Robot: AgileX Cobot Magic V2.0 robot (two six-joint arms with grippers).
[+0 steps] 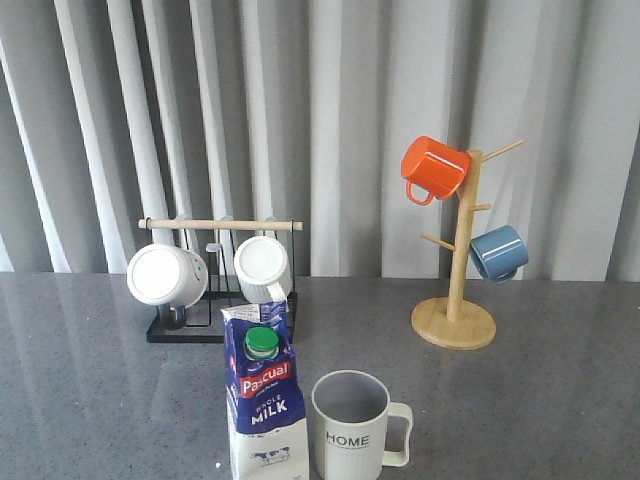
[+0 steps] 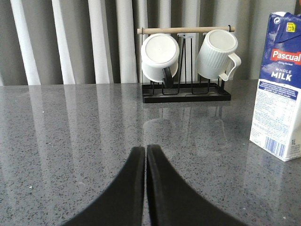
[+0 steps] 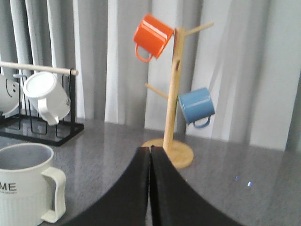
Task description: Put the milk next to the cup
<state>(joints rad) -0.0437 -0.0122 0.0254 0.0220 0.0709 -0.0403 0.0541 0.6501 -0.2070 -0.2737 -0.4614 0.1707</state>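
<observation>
One milk carton [image 1: 264, 405] stands upright near the front edge of the grey worktop [image 1: 540, 400], its green cap [image 1: 262, 343] facing forward. Just beside it, toward the right edge, stands the one HOME cup [image 1: 352, 428], upright, its handle pointing to the right edge; from the front a thin gap shows between the two near their bases.

Behind them, toward the back edge, a black rack [image 1: 215, 285] with a wooden bar carries two white mugs [image 1: 166, 275], hung on their sides. Toward the back right, a wooden mug tree [image 1: 458, 260] holds two mugs: one orange mug [image 1: 434, 168] high up and one blue mug [image 1: 498, 252] lower down.

That makes five mugs in all and one carton.

The left end effector [image 2: 146, 155] has its two black fingers pressed together with nothing between them, above bare worktop. The right end effector [image 3: 150, 155] is likewise closed on nothing, with the cup off to its side.
</observation>
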